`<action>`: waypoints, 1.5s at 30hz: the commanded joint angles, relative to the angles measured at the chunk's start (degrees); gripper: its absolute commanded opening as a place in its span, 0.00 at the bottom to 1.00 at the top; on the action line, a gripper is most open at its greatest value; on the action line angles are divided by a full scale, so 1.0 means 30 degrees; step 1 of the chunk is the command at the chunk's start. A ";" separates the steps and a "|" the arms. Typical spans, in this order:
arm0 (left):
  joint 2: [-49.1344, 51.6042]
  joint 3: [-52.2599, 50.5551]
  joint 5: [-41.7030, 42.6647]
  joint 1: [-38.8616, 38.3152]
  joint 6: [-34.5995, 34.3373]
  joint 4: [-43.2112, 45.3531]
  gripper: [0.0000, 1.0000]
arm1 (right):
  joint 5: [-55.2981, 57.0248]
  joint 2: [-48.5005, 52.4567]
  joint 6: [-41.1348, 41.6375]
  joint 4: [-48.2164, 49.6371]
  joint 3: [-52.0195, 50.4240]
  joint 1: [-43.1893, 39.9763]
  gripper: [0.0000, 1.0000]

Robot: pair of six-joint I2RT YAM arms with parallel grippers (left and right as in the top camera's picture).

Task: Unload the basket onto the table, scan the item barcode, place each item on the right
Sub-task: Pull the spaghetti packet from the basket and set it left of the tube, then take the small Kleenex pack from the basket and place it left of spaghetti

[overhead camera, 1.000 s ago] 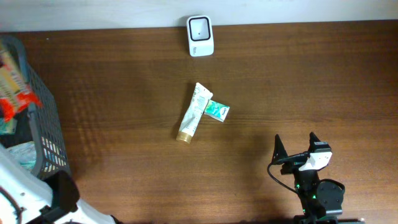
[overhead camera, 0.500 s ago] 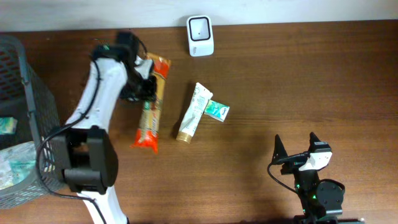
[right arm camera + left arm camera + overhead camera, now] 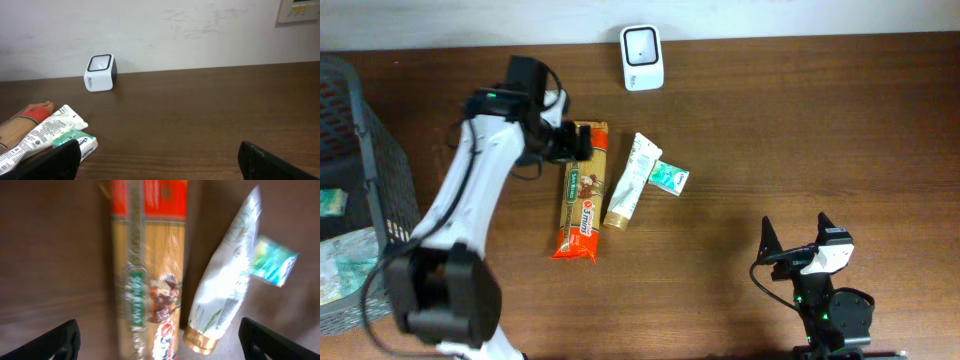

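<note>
Note the left claw (image 3: 578, 143), spread wide and gripping nothing, over the spaghetti pack (image 3: 582, 195) lying flat on the table (image 3: 820, 120) just beside the tube (image 3: 632, 180). Leave the pack, just released, on the table and go back to the basket. Leave the right claw (image 3: 796, 228), likewise open, parked.

Dark wood-grain table (image 3: 770, 130), glossy plastic-film pasta packet (image 3: 582, 195), smooth white tube (image 3: 632, 180) with shiny gold cap (image 3: 200, 342), white plastic scanner (image 3: 642, 57)
</note>
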 commanded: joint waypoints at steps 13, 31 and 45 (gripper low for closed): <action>-0.6717 0.0597 -0.6659 0.7118 -0.0036 -0.6972 0.99 | -0.0117 -0.0087 0.0073 -0.0058 -0.0117 0.0109 0.99; -0.6812 0.1821 -0.3759 1.0732 0.2477 -0.2834 0.99 | -0.0117 -0.0087 0.0073 -0.0058 -0.0117 0.0109 0.99; -0.3220 0.7701 -0.5085 1.6218 0.1246 0.0947 0.99 | -0.0117 -0.0087 0.0073 -0.0058 -0.0117 0.0109 0.99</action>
